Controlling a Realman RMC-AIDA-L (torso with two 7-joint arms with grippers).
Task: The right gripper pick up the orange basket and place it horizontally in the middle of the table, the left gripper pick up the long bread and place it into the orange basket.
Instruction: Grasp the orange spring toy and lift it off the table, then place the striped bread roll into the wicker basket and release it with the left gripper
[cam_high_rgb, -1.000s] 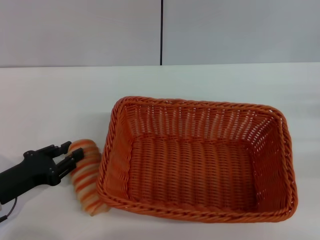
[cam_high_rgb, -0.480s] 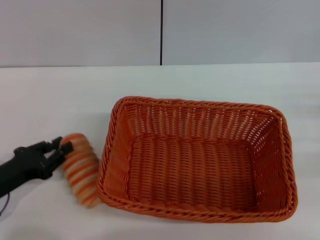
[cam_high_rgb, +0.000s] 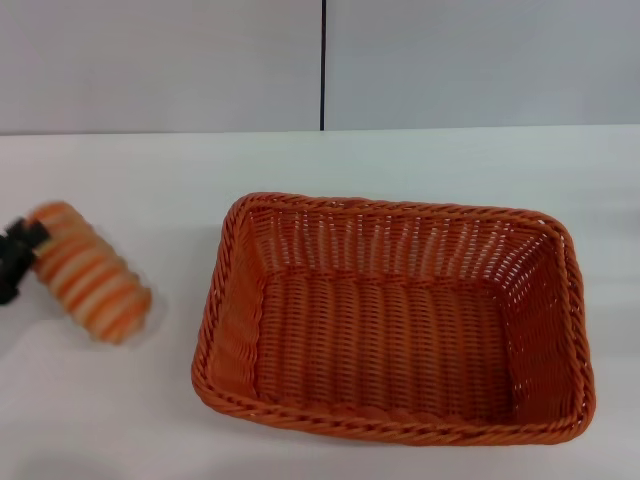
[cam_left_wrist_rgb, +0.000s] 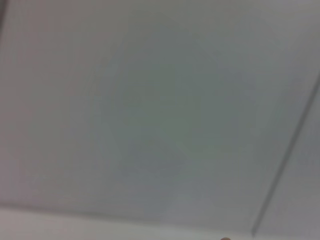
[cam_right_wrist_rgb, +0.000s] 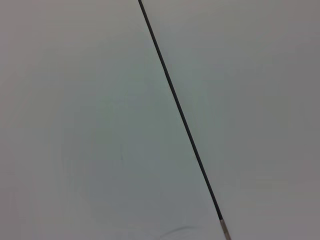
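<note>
The orange basket (cam_high_rgb: 384, 325) lies lengthwise across the middle of the white table (cam_high_rgb: 450, 160), empty inside. To its left, well apart from the basket's rim, the long bread (cam_high_rgb: 92, 272) hangs tilted and blurred above the table. Only the tip of my left gripper (cam_high_rgb: 24, 246) shows, at the picture's left edge, shut on the loaf's far left end. The right gripper is out of view. Both wrist views show mostly the grey wall.
A light grey wall with a dark vertical seam (cam_high_rgb: 322, 65) rises behind the table. Bare white tabletop surrounds the basket on all sides, with more room behind it and to its left.
My left gripper has drawn back to the left and upward, carrying the long bread away from the basket's left side. The basket has not moved.
</note>
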